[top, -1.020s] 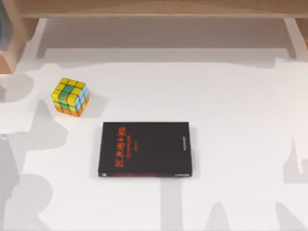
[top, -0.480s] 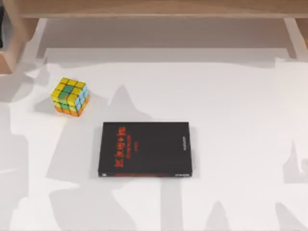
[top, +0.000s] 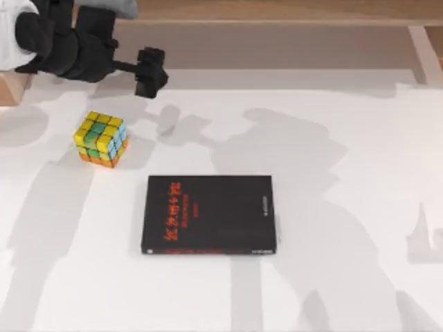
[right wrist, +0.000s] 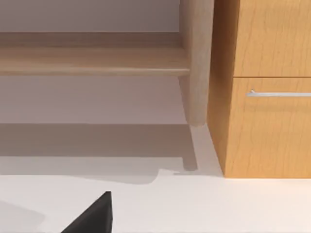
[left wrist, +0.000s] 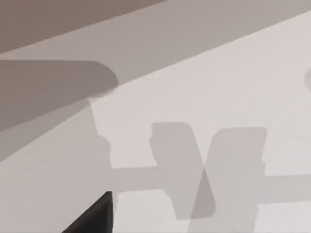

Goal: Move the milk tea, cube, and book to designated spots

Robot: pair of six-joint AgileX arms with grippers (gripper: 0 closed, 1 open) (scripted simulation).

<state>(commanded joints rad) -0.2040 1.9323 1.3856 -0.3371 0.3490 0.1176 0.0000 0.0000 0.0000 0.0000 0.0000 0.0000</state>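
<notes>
The cube (top: pixel 101 139), with scrambled yellow, green, light blue and orange squares, rests on the white table at the left. My left gripper (top: pixel 151 71) hangs over the table's back edge, behind and to the right of the cube and apart from it. Its dark fingers stand open with nothing between them. Shadows of the fingers fall on the bare tabletop (left wrist: pixel 228 97) in the left wrist view. The milk tea is out of view. My right arm is parked off the table's right side.
A black-covered volume with red lettering (top: pixel 210 214) lies flat at the table's middle. A wooden shelf (top: pixel 277 10) runs along the back. A wooden cabinet with a drawer handle (right wrist: pixel 272 92) and a shelf post (right wrist: pixel 197 63) stand at the back right corner.
My left arm has swung into the top view from the upper left and now reaches over the table's back edge. Its shadows have shifted across the table. The cube and the black volume have not moved.
</notes>
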